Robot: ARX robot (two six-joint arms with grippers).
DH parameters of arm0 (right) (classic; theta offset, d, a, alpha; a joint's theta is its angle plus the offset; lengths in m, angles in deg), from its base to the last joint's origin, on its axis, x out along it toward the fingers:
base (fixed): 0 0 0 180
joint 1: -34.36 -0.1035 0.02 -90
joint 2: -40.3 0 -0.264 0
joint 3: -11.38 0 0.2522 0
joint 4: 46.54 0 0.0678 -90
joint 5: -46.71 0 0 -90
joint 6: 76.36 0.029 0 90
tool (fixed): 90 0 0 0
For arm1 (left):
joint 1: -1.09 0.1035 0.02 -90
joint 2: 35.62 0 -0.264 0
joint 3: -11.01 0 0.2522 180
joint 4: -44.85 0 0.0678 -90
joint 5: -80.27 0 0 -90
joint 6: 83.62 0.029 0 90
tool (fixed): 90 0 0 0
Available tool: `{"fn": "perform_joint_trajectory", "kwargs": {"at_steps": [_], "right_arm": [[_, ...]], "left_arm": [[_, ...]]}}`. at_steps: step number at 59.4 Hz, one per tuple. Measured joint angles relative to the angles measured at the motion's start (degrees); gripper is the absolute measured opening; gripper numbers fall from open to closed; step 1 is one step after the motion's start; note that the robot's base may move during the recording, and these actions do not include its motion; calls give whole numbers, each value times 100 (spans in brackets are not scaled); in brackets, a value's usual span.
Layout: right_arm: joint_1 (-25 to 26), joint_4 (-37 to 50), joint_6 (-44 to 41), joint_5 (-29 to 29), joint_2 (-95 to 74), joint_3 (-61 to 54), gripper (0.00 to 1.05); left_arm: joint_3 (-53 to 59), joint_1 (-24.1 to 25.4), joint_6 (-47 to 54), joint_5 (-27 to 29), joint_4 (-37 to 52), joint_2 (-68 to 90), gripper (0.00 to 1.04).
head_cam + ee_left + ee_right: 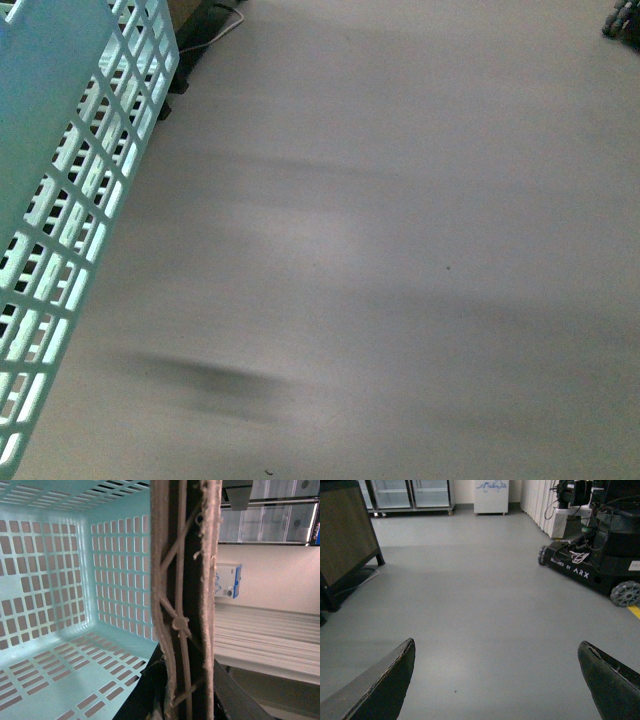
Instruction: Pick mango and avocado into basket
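Observation:
The turquoise slotted basket [60, 190] fills the left edge of the front view, hanging tilted above the grey floor. In the left wrist view its inside [55, 605] is bare, with nothing lying in it. My left gripper [182, 700] is shut on the basket's brown ribbed handle [182, 580], which runs straight up between the dark fingers. My right gripper [497, 680] is open over bare floor, its two dark fingertips [390, 680] wide apart with nothing between them. The mango and the avocado are out of view.
A dark wooden cabinet [342, 540] stands at one side of the floor, with a cable beside its foot. Another wheeled ARX robot base [592, 555] stands at the other side. Glass-door fridges [410, 495] and a white unit [491, 497] line the far wall.

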Motion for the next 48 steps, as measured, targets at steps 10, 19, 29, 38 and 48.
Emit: {"fn": "perform_joint_trajectory", "kwargs": {"at_steps": [10,19,29,38,48], "right_arm": [[0,0,0,2,0,0,96],[0,-2,0,2,0,0,96],[0,0,2,0,0,0,96],[0,0,2,-2,0,0,96],[0,0,2,2,-2,0,96]], "left_arm": [[0,0,0,0,0,0,8],[-2,0,4,2,0,0,8],[-9,0,4,2,0,0,8],[-9,0,4,0,0,0,8],[-13,0,13,2,0,0,8]]}}
